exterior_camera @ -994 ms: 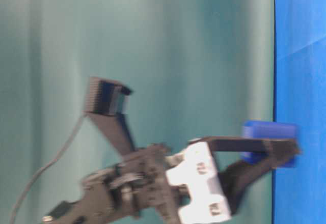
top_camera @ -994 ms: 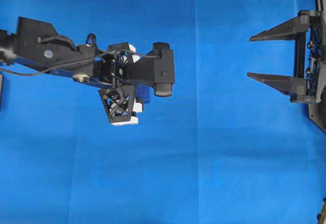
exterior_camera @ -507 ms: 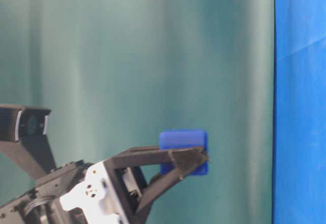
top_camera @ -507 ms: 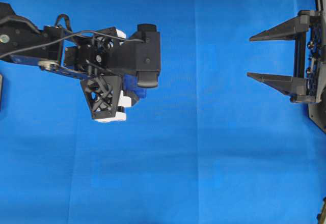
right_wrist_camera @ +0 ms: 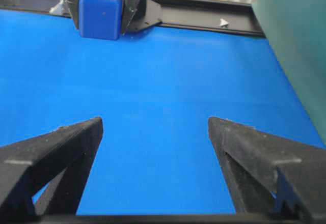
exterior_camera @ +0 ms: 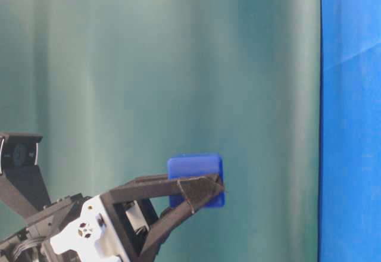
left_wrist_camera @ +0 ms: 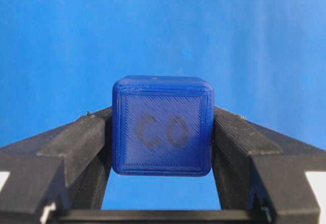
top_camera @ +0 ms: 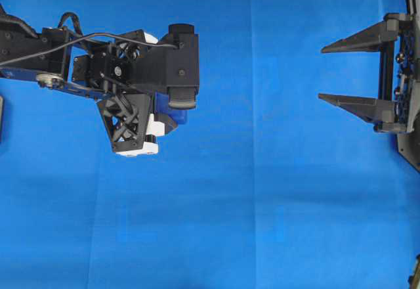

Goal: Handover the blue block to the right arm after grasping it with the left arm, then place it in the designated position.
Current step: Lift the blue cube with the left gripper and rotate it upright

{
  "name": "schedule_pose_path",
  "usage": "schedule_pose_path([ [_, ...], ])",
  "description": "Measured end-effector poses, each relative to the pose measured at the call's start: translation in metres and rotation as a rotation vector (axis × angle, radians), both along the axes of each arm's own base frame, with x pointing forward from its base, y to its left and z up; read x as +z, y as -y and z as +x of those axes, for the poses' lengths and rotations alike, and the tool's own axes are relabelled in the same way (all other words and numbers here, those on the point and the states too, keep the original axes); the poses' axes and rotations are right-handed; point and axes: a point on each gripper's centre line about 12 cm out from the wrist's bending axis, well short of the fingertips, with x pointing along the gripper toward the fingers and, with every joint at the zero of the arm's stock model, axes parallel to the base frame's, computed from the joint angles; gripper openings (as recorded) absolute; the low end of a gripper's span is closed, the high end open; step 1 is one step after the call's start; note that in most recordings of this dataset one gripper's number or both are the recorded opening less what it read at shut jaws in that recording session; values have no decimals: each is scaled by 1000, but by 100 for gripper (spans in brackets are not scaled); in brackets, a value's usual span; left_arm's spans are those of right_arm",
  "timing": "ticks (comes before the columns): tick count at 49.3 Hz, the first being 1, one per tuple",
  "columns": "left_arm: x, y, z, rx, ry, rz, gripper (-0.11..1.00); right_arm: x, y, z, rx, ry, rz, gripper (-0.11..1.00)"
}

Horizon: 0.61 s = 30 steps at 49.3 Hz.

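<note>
Overhead exterior: my left end effector is hanging above the blue counter, table-level and left wrist views are showing it clenching the blue block aloft, while my right end effector is gaping, holding nothing.

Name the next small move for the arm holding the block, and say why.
Probably carry the blue block across toward the right gripper. The left gripper has it pinched between its fingers, clear of the cloth, while the right gripper waits open on the far side, with a wide gap between them.
</note>
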Motion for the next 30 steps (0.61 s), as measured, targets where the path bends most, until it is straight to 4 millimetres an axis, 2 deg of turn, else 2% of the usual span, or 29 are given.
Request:
schedule_pose_path([
  [30, 2, 0, 0, -1, 18, 2, 49, 0, 0, 0, 0, 0, 0, 97],
])
